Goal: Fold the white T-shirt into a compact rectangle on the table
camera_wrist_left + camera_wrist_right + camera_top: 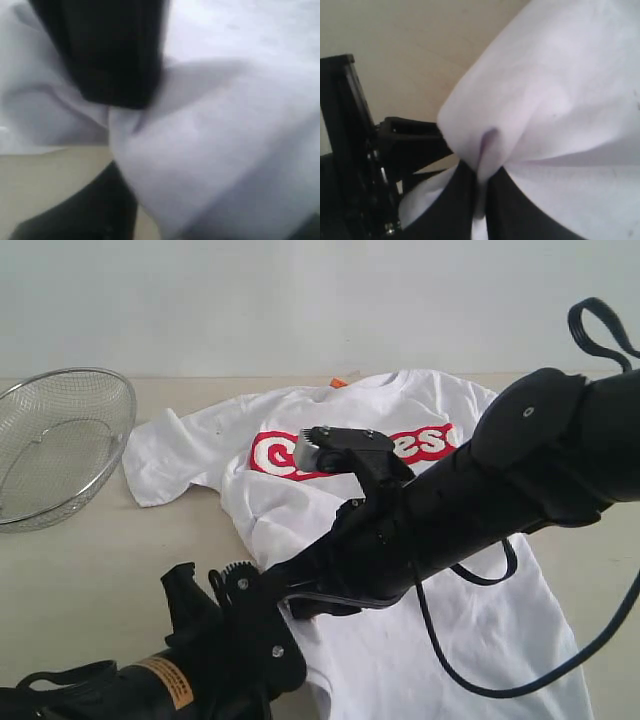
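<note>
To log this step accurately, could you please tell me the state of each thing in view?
white T-shirt: lying print-up on the table, not yet folded, one edge bunched.
left gripper: fingers shut on the white T-shirt.
right gripper: fingers shut on the white T-shirt.
wire mesh bowl: empty, beside the sleeve.

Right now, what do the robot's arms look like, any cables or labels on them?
Both arms are matte black with thick rounded links. The right arm trails a thin black cable in loops and carries a small grey ribbed block. The left arm bears an orange label with dark print. The jaws are black too.
</note>
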